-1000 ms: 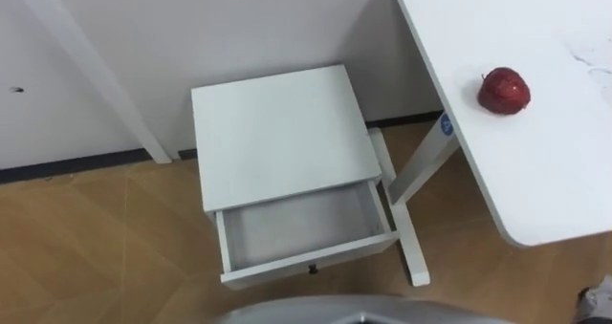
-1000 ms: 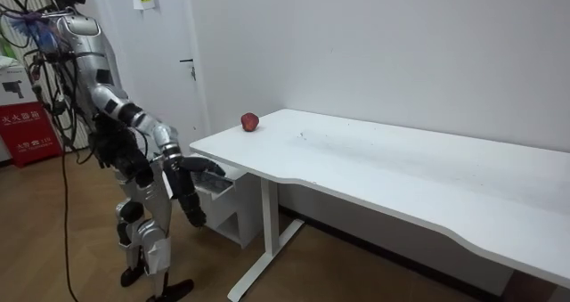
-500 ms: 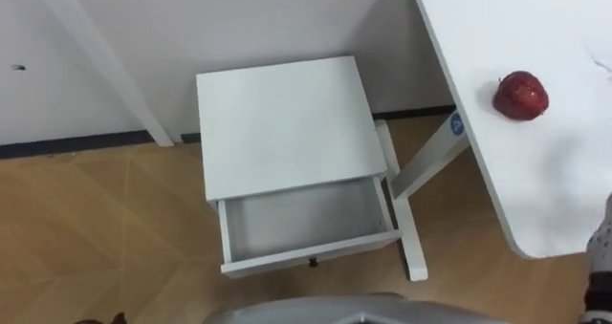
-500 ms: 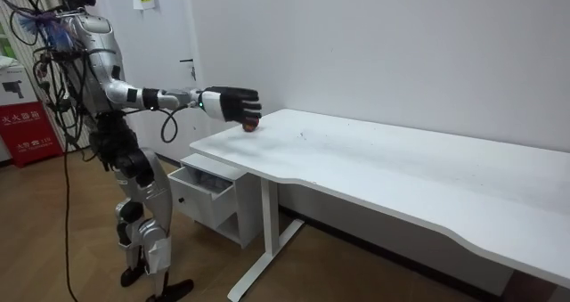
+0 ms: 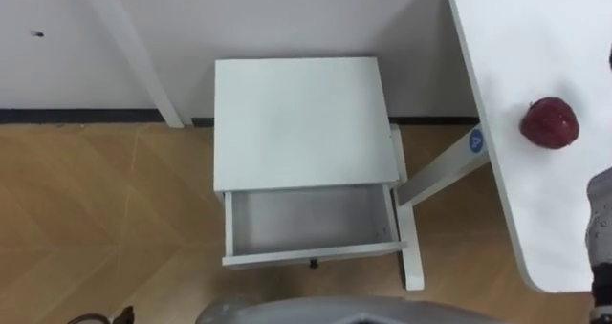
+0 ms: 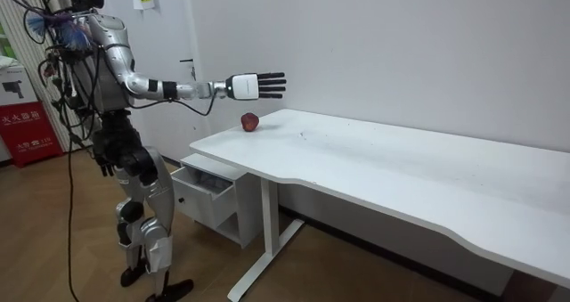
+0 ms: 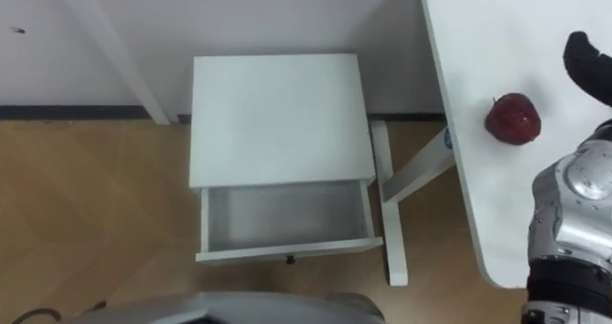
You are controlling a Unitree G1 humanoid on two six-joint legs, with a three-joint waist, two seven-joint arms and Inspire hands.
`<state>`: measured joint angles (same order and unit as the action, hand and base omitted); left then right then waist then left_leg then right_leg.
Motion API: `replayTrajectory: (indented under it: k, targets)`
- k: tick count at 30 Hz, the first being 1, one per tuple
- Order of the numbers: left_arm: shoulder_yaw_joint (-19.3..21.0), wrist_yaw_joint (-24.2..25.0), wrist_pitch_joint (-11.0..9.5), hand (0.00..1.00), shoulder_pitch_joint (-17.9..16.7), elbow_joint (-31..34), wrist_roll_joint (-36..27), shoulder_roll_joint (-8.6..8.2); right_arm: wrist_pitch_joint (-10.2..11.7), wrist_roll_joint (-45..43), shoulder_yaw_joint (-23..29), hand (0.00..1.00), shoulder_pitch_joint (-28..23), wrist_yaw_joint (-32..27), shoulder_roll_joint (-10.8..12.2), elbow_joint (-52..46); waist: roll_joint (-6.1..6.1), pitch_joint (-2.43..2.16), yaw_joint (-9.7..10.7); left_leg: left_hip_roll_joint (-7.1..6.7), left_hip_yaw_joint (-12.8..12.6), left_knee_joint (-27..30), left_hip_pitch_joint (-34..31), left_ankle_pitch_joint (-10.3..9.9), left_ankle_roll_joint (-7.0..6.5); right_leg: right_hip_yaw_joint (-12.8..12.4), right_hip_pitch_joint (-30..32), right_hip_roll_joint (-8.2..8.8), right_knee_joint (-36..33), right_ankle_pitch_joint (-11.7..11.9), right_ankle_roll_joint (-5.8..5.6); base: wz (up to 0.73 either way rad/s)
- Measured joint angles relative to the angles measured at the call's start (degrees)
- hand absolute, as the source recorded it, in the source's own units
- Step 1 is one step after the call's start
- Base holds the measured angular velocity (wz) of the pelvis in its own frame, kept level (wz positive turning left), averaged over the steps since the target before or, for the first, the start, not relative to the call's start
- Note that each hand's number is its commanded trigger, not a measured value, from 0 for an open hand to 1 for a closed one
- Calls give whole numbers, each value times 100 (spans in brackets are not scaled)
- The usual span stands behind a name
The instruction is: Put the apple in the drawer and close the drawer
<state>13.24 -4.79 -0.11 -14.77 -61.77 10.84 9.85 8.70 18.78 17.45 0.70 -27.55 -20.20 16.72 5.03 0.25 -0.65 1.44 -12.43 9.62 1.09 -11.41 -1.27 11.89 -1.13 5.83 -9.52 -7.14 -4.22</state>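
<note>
My right hand (image 6: 254,85): was spread wide, empty, above the apple (image 6: 250,122);
Risk: a bumped apple could have rolled off the table (image 6: 374,159);
Drawer (image 5: 316,257): stood open

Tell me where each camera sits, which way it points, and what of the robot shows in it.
Left eye view: on the robot's head, looking down at the open drawer, the white table and the apple; its right forearm shows at the right edge.
Right eye view: beside it, same downward look; the right forearm and right hand show near the apple.
Room view: off in the room, facing the whole standing robot, right hand open above the table.
Shared: apple, drawer, table.
</note>
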Motion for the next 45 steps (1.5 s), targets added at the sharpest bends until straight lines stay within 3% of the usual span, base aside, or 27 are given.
replayTrajectory:
  k: [7,16,18,26,29,36,44,45]
  targets:
    - [-21,-19,2,0,-62,175,4,-13,-134,-612,-260,0,63,860,0,612,39,-3,23,-2,44,31,-49,0,0,93,-2,14,-5,0,0,2]
    - [-11,-14,3,0,-177,160,-3,-12,-158,-786,-255,0,63,1434,-8,1205,68,-10,44,8,48,49,14,0,0,92,-83,12,4,0,0,0]
    - [-6,-14,8,0,-199,160,-2,-12,-244,-787,-254,0,63,1501,-9,1220,65,-11,51,18,47,39,18,0,0,96,-97,12,2,0,0,0]
    - [-4,-13,24,0,-249,144,-4,-12,-255,-818,-254,0,41,1758,-18,1438,40,-9,88,3,47,64,67,0,0,90,-140,14,3,0,0,0]
    - [-4,-13,16,0,-249,75,-3,-12,-255,-836,-254,0,39,1831,-18,1443,-15,18,78,16,46,66,113,-1,0,89,-181,13,6,0,0,0]
    - [-2,-5,22,0,-248,-119,0,-11,-255,-982,-255,0,21,1899,-18,1460,-123,-20,88,15,28,67,147,0,0,90,-200,13,-3,0,0,0]
    - [-4,-2,24,0,-252,-129,5,14,-251,-1468,-264,0,-67,1901,-24,1943,-6,-4,78,23,56,82,165,-1,1,136,-270,14,1,0,0,2]
    - [-14,-2,24,0,-240,-129,5,33,-239,-1555,-274,42,-76,1901,-24,1991,13,-4,87,25,58,85,162,-1,1,135,-270,13,1,0,0,0]
